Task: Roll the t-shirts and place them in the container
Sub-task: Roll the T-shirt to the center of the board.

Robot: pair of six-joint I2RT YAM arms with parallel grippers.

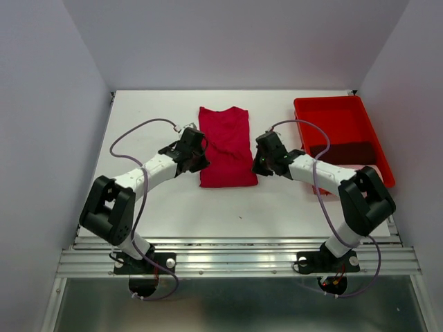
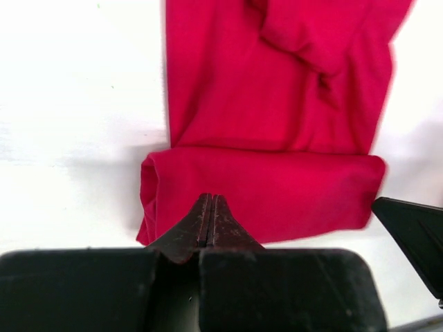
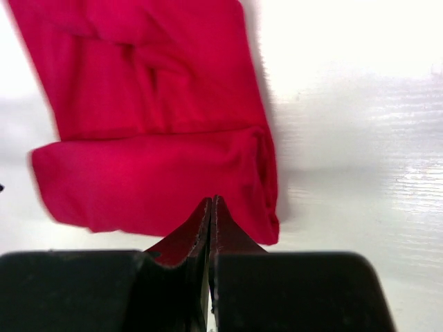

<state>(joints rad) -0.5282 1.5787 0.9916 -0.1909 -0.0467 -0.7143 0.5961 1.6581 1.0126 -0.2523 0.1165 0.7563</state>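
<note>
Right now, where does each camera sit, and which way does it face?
Top external: above and behind the arms, looking down at the white table; both arms, left gripper and right gripper show.
Left wrist: on the left arm's wrist, facing the rolled near end of the bright crimson cloth t-shirt; own shut fingers show.
Right wrist: faces that roll from the right; own shut fingers show.
Shared: all three see the t-shirt.

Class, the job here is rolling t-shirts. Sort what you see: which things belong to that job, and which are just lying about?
Belongs to the job:
- crimson t-shirt, near end already rolled
- dark maroon cloth in the tray, probably another shirt
- left end effector and right end effector, both shut at the roll
- red tray

Just lying about:
- table
</note>
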